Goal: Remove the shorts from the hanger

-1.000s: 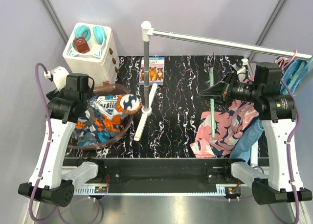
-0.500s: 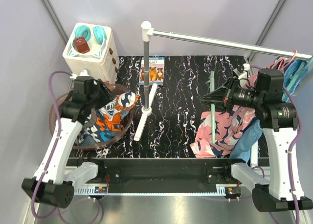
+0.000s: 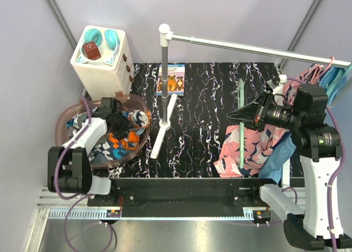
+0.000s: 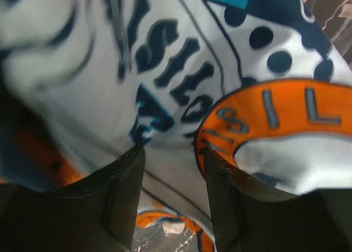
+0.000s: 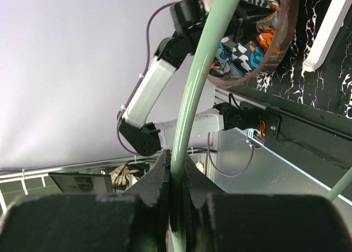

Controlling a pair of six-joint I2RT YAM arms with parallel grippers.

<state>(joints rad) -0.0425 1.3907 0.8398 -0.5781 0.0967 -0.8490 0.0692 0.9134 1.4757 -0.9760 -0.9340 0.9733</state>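
Observation:
The orange, blue and white patterned shorts (image 3: 127, 135) lie in a brown basket (image 3: 144, 139) at the left. My left gripper (image 3: 117, 121) is down in the basket, open, its fingers (image 4: 124, 180) apart right over the patterned cloth (image 4: 165, 70). My right gripper (image 3: 234, 115) is shut on the pale green hanger (image 3: 241, 132) and holds it above the table; the hanger also shows in the right wrist view (image 5: 204, 59). The pink printed shorts (image 3: 250, 144) and the light blue shorts (image 3: 278, 158) hang crumpled below the hanger on the right.
A white drawer box (image 3: 102, 59) with teal items stands at the back left. A grey stand (image 3: 164, 81) carries a long rail (image 3: 247, 45) to the right, with more hangers (image 3: 334, 76) at its end. A bear picture card (image 3: 170, 78) lies behind the stand.
My left arm has dropped from a raised pose into the basket, down to the patterned shorts. My right gripper has shifted slightly toward the front with the hanger.

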